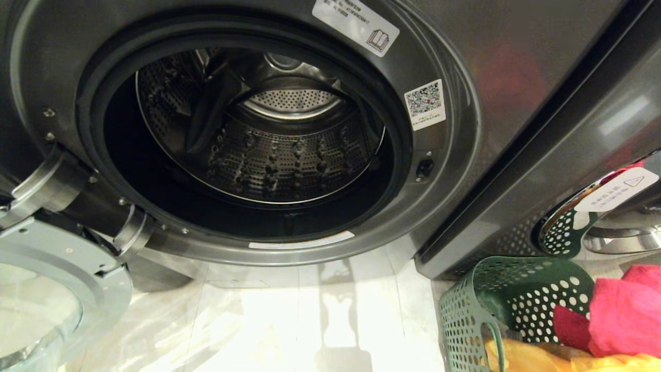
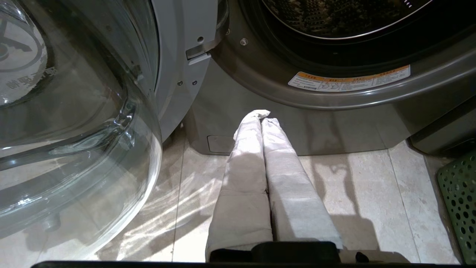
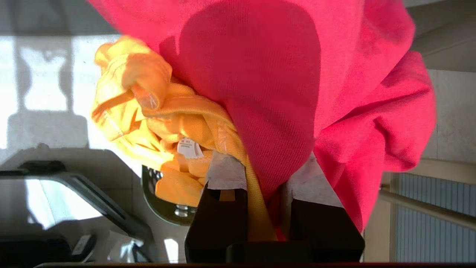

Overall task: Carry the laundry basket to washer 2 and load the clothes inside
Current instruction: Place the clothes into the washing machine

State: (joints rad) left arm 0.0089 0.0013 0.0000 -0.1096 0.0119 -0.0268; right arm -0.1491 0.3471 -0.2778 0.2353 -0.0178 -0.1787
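Note:
Washer 2 (image 1: pixel 454 155) fills the head view, its round opening uncovered and the steel drum (image 1: pixel 268 150) bare inside. The dark green laundry basket (image 1: pixel 465 315) stands on the floor at the lower right, and its rim also shows in the left wrist view (image 2: pixel 459 201). A pink-red garment (image 1: pixel 625 310) and a yellow garment (image 1: pixel 521 356) show over the basket. My right gripper (image 3: pixel 266 171) is shut on the clothes: the pink-red garment (image 3: pixel 282 85) and the yellow garment (image 3: pixel 156 111) bunch between its fingers and hide the tips. My left gripper (image 2: pixel 262 117) is shut and empty, low before the washer's base.
The washer's glass door (image 1: pixel 36 299) hangs swung out at the left, close beside my left gripper (image 2: pixel 74 130). A second dark grey washer (image 1: pixel 583 134) adjoins on the right, its chrome-ringed door (image 1: pixel 614 227) just behind the basket. Pale floor tiles (image 1: pixel 310 320) lie between door and basket.

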